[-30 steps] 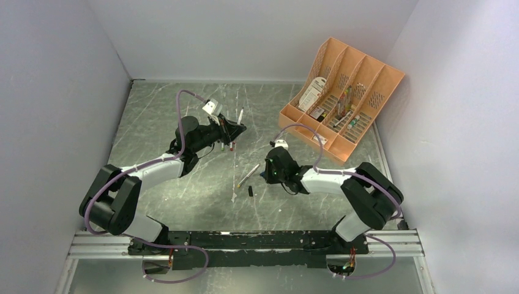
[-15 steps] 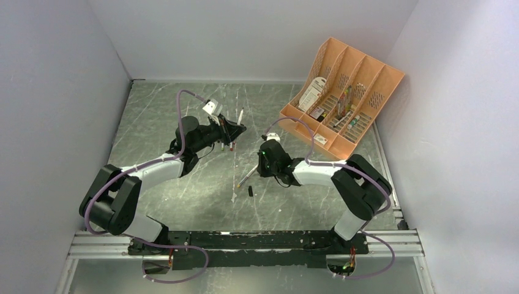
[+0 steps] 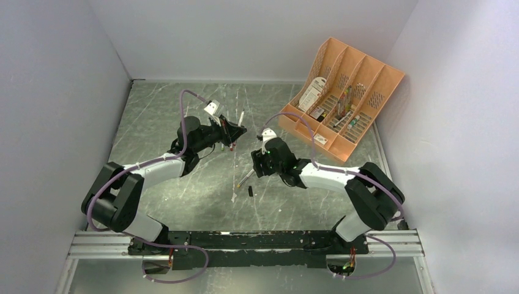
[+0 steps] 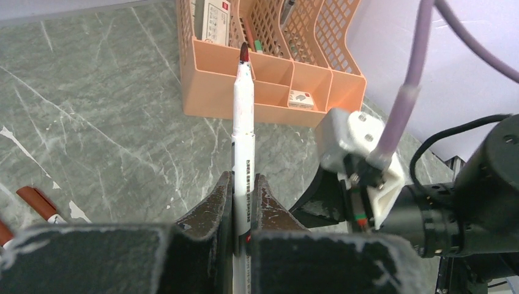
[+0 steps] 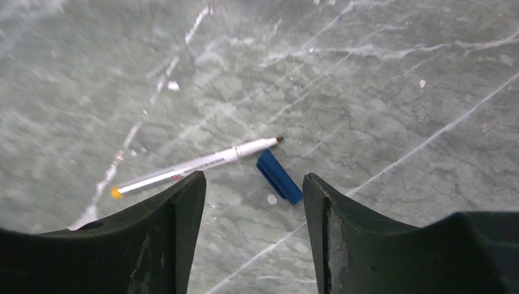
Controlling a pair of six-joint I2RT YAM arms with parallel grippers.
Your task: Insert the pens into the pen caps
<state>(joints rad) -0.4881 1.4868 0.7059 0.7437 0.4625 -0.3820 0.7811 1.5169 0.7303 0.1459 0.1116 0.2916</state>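
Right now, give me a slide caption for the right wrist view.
Open right hand above an uncapped pen and a blue cap lying on the marble table.

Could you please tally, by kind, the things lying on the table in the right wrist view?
Pens: 1
Pen caps, blue: 1
Total: 2

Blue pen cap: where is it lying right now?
Right wrist view: the blue pen cap lies on the table, framed between the fingers of the open right gripper, next to the dark tip of a loose white pen.
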